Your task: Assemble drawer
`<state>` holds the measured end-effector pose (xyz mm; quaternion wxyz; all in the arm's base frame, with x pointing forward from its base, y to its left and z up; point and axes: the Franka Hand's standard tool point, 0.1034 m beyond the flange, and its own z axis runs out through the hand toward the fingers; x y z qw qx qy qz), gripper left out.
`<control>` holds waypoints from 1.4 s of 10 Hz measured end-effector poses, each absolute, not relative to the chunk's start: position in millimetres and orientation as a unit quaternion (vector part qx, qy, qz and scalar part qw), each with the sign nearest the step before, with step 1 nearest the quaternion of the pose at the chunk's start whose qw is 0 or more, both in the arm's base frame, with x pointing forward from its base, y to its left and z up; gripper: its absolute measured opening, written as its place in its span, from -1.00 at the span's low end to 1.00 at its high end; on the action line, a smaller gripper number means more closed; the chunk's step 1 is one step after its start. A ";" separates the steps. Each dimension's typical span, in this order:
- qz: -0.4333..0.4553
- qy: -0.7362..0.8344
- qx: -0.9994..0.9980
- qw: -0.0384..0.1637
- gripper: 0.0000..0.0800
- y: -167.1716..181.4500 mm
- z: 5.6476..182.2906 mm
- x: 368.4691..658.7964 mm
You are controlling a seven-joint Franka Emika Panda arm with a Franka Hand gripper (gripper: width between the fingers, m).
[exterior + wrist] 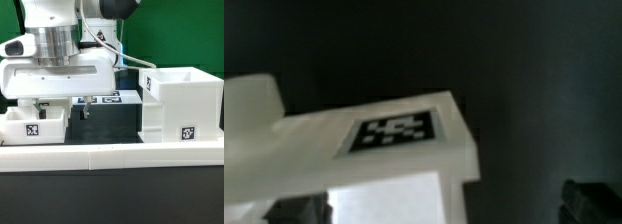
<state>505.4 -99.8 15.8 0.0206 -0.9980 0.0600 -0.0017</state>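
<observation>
The drawer's tall white housing stands at the exterior view's right, open at the top, with a square tag low on its front. One small white tray with a tag sits at the exterior view's left. My gripper hangs right over this tray. In the wrist view, the tray with its tag fills the middle. My gripper is open, its dark fingertips standing on either side of a white tray part, with a gap on one side. A second tray is not in view.
The long low white wall runs across the front of the table. The marker board lies flat behind, between tray and housing. A green backdrop stands at the rear. The arm's white body fills the upper left of the exterior view.
</observation>
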 end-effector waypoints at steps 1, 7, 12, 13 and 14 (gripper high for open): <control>0.001 0.055 -0.998 0.020 0.62 -96.6 11.7 503.2; 0.008 0.045 -0.999 0.023 -0.06 -96.5 7.6 504.0; 0.007 0.045 -0.999 0.022 -0.90 -96.8 8.1 504.8; 0.007 0.045 -0.999 0.022 -0.90 -96.8 8.1 504.8; 0.007 0.045 -0.999 0.022 -0.90 -96.8 8.1 504.8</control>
